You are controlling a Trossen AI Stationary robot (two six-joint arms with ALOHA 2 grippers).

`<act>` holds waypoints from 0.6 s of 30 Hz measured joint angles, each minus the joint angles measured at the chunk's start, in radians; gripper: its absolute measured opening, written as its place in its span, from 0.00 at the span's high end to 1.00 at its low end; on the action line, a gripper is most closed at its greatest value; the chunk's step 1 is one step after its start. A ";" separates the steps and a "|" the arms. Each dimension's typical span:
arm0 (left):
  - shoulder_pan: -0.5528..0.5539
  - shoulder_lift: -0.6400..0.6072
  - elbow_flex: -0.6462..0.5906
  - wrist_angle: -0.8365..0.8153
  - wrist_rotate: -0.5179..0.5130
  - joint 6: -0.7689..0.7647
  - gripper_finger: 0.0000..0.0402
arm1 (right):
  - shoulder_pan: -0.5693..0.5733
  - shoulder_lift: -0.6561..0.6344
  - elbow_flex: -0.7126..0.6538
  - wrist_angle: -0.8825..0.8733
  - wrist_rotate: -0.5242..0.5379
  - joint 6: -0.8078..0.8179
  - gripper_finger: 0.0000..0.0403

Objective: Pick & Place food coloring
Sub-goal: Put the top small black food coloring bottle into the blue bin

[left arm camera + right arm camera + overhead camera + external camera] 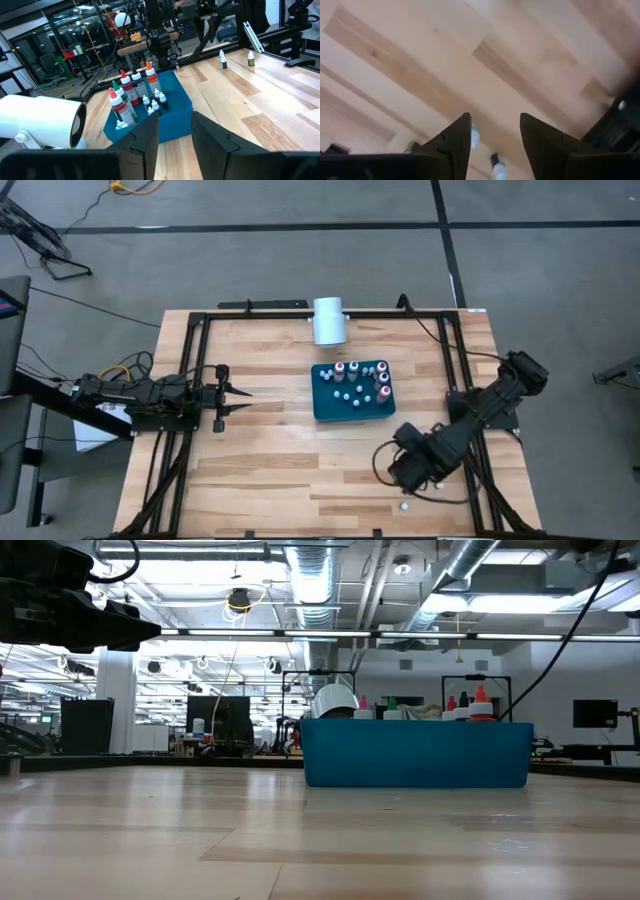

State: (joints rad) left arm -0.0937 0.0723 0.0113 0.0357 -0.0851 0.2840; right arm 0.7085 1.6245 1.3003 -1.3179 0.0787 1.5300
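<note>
right pincer [408, 477]: near counter [270, 470] edge, fingers apart, grasping nothing; tips hidden in high view
loose bottles [404, 505]: on counter just beside it, blurred
tray [326, 402]: mid-counter, holds remaining bottles, labels unreadable
left pincer [243, 402]: waits left, released
cylinder [329, 321]: far edge

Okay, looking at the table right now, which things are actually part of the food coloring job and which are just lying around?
Part of the job:
- food coloring bottles standing in the teal tray
- loose bottle on the table by the right gripper, which is open above it

Just lying about:
- white cylinder behind the tray
- left gripper, waiting open at the left
</note>
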 joint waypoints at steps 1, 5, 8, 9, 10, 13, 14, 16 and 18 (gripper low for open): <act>0.000 0.000 0.000 0.000 0.000 0.000 0.74 | 0.014 0.000 0.000 0.000 -0.004 0.024 0.61; 0.000 0.000 0.000 0.000 0.000 0.000 0.74 | 0.059 0.000 0.000 0.001 -0.043 0.114 0.61; 0.000 0.000 0.000 0.000 0.000 0.000 0.74 | 0.079 0.017 0.000 0.001 -0.067 0.148 0.60; 0.000 0.000 0.000 0.000 0.000 0.000 0.74 | 0.086 0.024 -0.003 0.002 -0.074 0.148 0.60; 0.000 0.000 0.000 0.000 0.000 0.000 0.74 | 0.092 0.033 -0.005 0.002 -0.083 0.148 0.60; 0.000 0.000 0.000 0.000 0.000 0.000 0.74 | 0.096 0.072 -0.015 0.033 -0.131 0.148 0.59; 0.000 0.000 0.000 0.000 0.000 0.000 0.74 | 0.096 0.087 -0.015 0.041 -0.142 0.148 0.59; 0.000 0.000 0.000 0.000 0.000 0.000 0.74 | 0.098 0.108 -0.014 0.069 -0.156 0.147 0.59; 0.000 0.000 0.000 0.000 0.000 0.000 0.74 | 0.101 0.133 -0.014 0.103 -0.156 0.140 0.59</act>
State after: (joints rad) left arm -0.0937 0.0719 0.0116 0.0360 -0.0853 0.2840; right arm 0.8096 1.7570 1.2861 -1.2147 -0.0769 1.6697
